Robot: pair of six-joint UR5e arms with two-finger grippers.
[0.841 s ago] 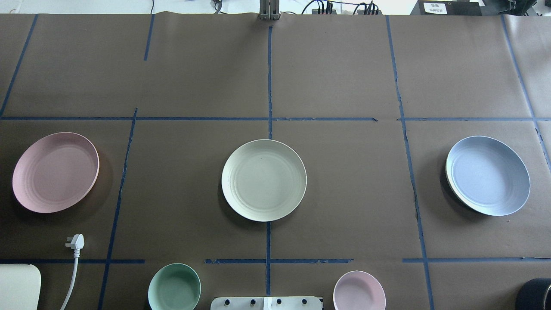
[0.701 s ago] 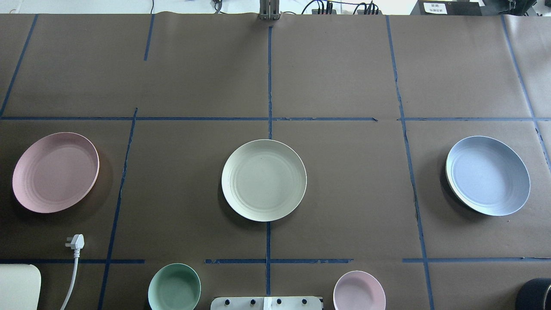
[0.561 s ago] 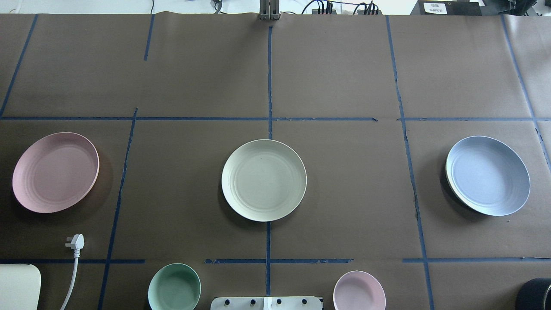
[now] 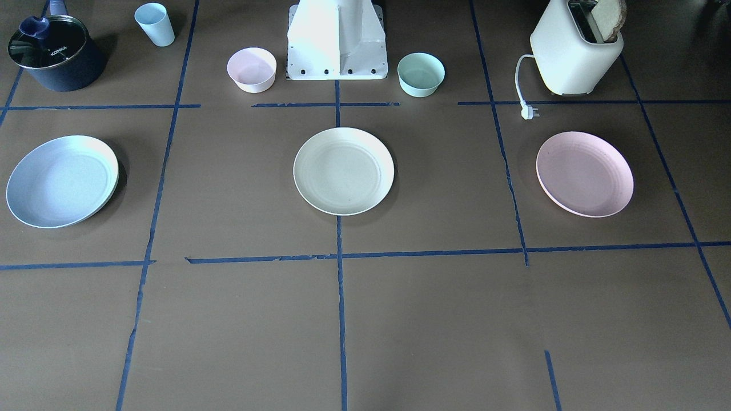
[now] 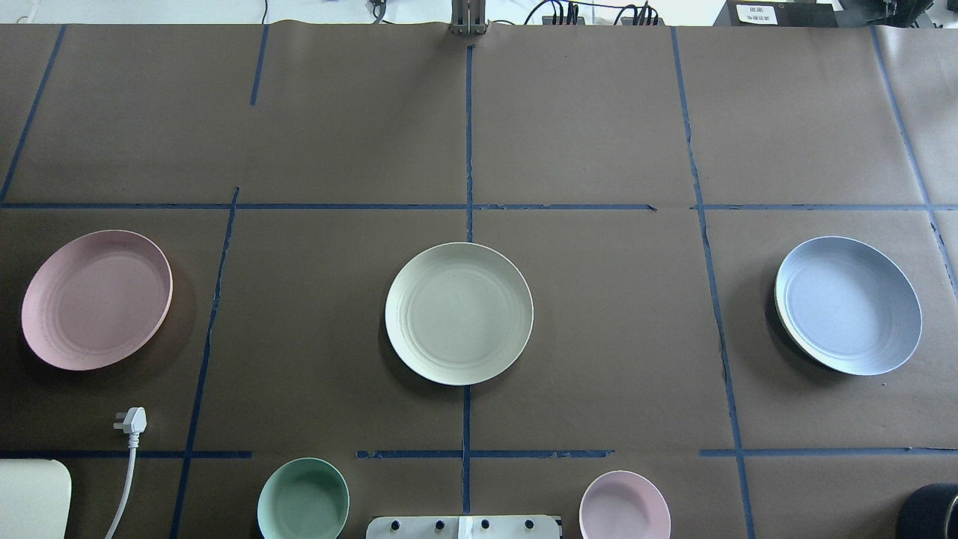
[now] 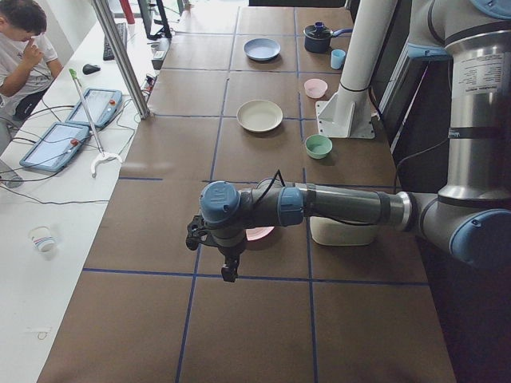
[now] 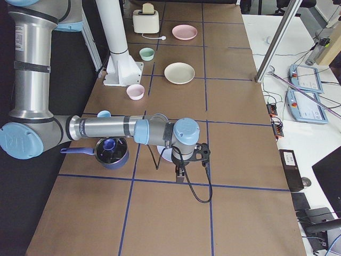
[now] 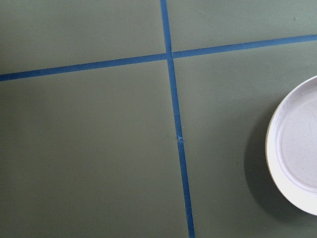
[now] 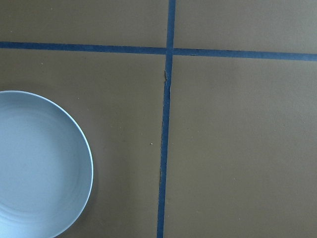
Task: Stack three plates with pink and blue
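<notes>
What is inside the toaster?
A slice of bread sticks up from the slot of the toaster; its lower part is hidden inside the body.

pot (image 4: 57, 73) | blue cup (image 4: 155, 24) | pink bowl (image 4: 252, 69) | mint bowl (image 4: 421, 74) | toaster (image 4: 571, 57) holding bread (image 4: 609, 12) | loose plug (image 4: 529, 113)

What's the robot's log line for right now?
stack: not started | pink plate: robot's left | cream plate: centre | blue plate: robot's right | left gripper, right gripper: open, empty

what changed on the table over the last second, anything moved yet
Nothing visibly changed in the overhead view. The pink plate, cream plate and blue plate lie apart in the same spots, none stacked or taken hold of.
</notes>
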